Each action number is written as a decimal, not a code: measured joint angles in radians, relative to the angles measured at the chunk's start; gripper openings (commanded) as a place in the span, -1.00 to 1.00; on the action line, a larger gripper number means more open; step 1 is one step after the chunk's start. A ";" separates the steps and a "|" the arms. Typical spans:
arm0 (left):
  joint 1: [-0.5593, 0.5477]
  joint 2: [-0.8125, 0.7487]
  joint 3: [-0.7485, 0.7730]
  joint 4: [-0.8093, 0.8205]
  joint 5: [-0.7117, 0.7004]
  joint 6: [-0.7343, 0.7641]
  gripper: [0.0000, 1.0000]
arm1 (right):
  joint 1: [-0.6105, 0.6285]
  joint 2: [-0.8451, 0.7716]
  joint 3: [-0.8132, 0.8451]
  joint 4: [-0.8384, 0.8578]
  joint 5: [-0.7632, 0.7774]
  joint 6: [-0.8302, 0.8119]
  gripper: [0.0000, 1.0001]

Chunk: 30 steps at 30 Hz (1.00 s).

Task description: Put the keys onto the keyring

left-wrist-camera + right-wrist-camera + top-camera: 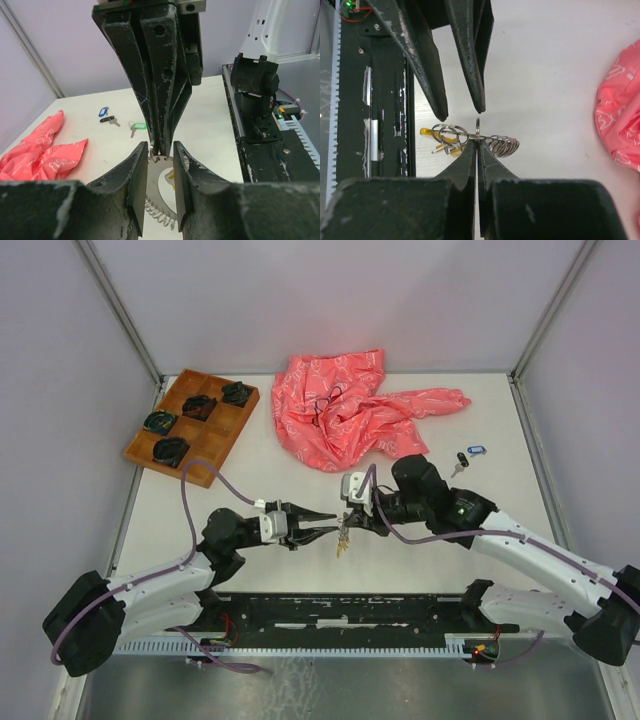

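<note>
1. The keyring [478, 129] hangs in the air between my 2 arms, over the near part of the table [420, 540]. Yellow keys dangle among its loops.
2. I judge it light, stiff and slick. Thin wire like this will swivel in a pinch, so the plain rim is the place to hold, not the coiled part.
3. My right gripper [477, 144] is clenched on that rim, edge-on.
4. My left gripper [159, 150] is released, 1 finger on either side of the keyring; I cannot tell whether they touch it.
5. The green key [137, 126], blue key [103, 110] and black key [106, 119] lie on the table, well apart from the keyring. They are small and flat, best pinched by their plastic heads.
6. A pink bag [345, 410] lies beyond.
</note>
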 measured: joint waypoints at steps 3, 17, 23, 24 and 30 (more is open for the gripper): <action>0.000 -0.018 0.001 -0.067 -0.015 0.030 -0.31 | 0.008 0.072 0.077 -0.110 0.034 -0.007 -0.99; 0.000 0.066 0.002 -0.067 -0.043 0.044 -0.36 | 0.118 0.374 0.405 -0.593 0.250 -0.040 -0.99; 0.000 0.112 0.002 -0.031 -0.015 0.028 -0.35 | 0.120 0.374 0.437 -0.615 0.254 -0.045 -0.99; 0.000 0.122 0.002 -0.016 -0.009 0.022 -0.35 | 0.120 0.374 0.439 -0.615 0.254 -0.047 -0.99; 0.000 0.183 0.001 0.064 0.027 -0.019 -0.36 | 0.120 0.374 0.439 -0.615 0.253 -0.048 -0.99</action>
